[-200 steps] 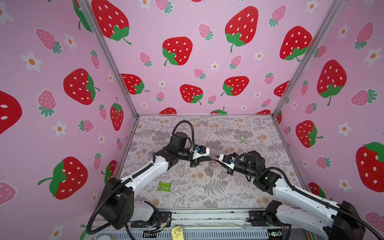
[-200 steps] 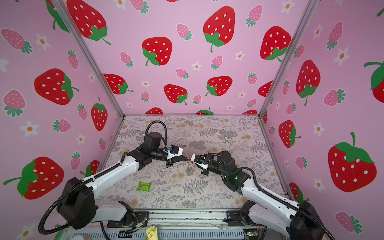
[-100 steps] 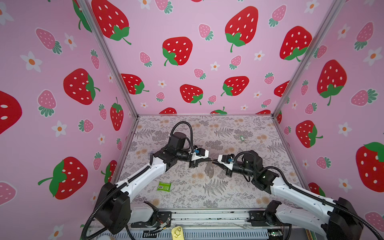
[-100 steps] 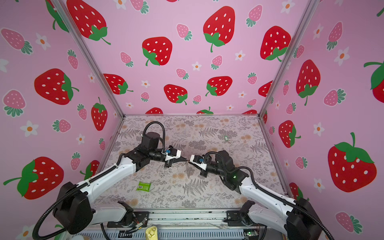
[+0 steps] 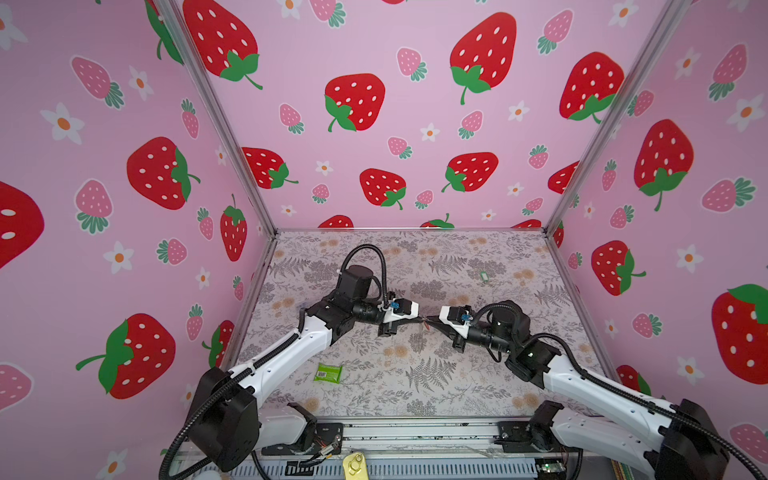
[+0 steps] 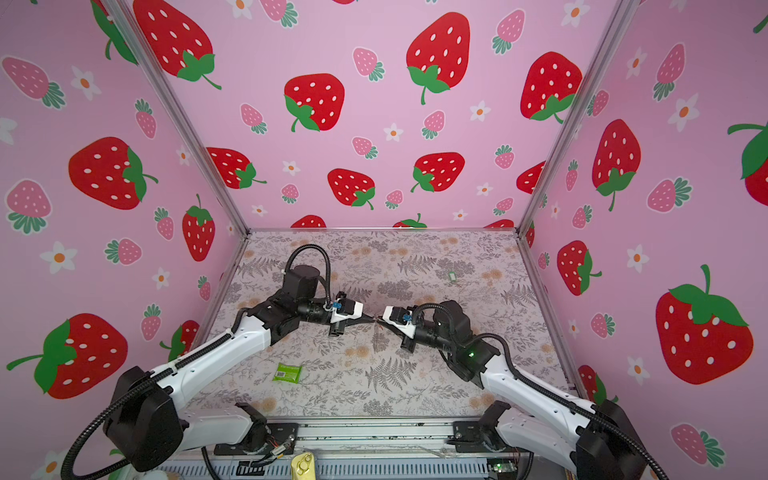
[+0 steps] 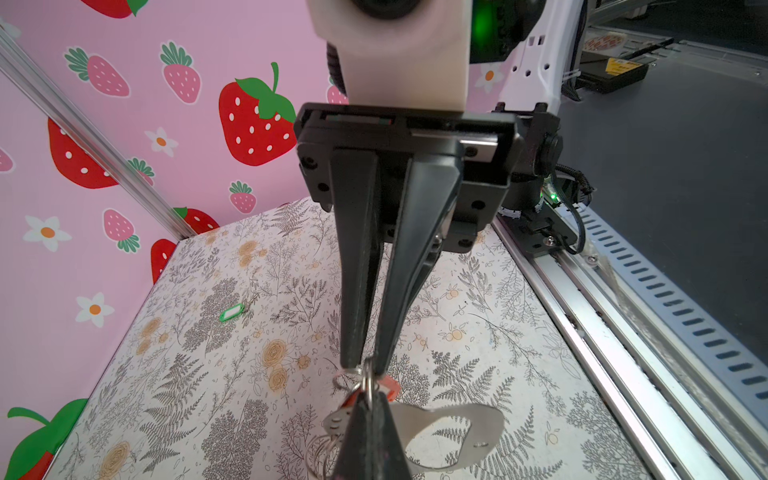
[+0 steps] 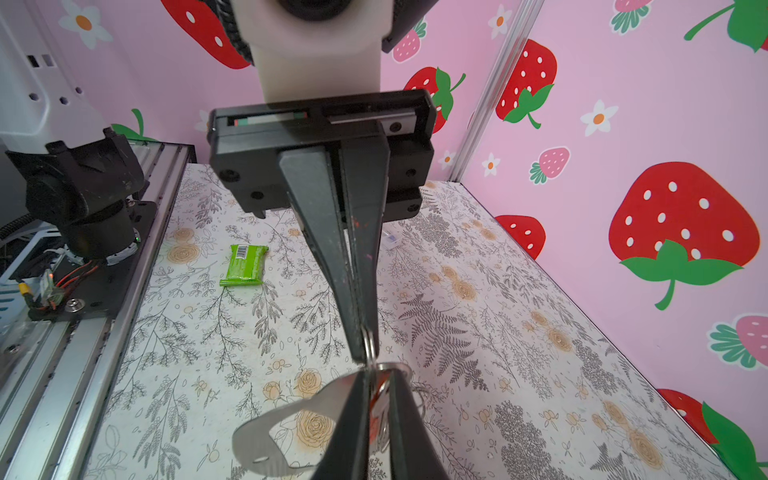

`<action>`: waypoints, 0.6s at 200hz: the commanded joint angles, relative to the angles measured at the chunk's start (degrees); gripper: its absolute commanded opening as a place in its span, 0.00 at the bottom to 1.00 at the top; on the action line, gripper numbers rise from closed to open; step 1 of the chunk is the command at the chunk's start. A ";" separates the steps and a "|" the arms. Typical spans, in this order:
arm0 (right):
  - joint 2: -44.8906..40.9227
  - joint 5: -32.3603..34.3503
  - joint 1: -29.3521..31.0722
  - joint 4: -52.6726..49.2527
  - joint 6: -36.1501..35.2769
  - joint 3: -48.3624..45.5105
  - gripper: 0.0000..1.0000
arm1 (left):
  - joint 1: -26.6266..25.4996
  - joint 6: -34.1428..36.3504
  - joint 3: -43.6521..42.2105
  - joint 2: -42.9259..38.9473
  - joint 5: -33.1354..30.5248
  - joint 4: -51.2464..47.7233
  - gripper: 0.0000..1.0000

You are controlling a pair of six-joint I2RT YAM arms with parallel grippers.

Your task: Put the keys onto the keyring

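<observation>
My left gripper and right gripper meet tip to tip above the middle of the mat in both top views. The left gripper is shut on a silver ring of the keyring. Its pale strap loop and chain of rings hang below. The right gripper is shut on the red-orange key, whose tag shows between its fingers. The keyring strap hangs beside them. A green key lies alone on the mat at the back right.
A green packet with a barcode label lies on the mat at the front left, below the left arm. An aluminium rail runs along the front edge. Pink strawberry walls close in three sides.
The two grippers have drawn together from a small gap until their tips touch. The right gripper's jaws have narrowed onto the red-orange key. The left gripper stays shut.
</observation>
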 commanded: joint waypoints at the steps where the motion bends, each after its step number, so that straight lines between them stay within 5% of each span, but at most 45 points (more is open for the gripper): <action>1: -0.19 -0.95 -0.30 0.50 0.50 0.06 0.13 | -0.77 1.58 0.09 -0.68 0.72 -0.93 0.00; 61: 0.59 -0.17 -0.48 -0.62 0.01 0.68 0.15 | -1.13 -2.70 -0.11 -0.33 0.69 3.18 0.00; 87: -1.54 1.42 -1.37 -0.72 -0.21 -0.77 0.31 | -0.58 -5.62 -0.14 -0.45 1.44 5.36 0.00; 120: -2.92 1.58 -2.00 -0.76 0.38 -1.60 0.37 | 0.11 -8.25 -0.03 -0.02 2.74 7.47 0.00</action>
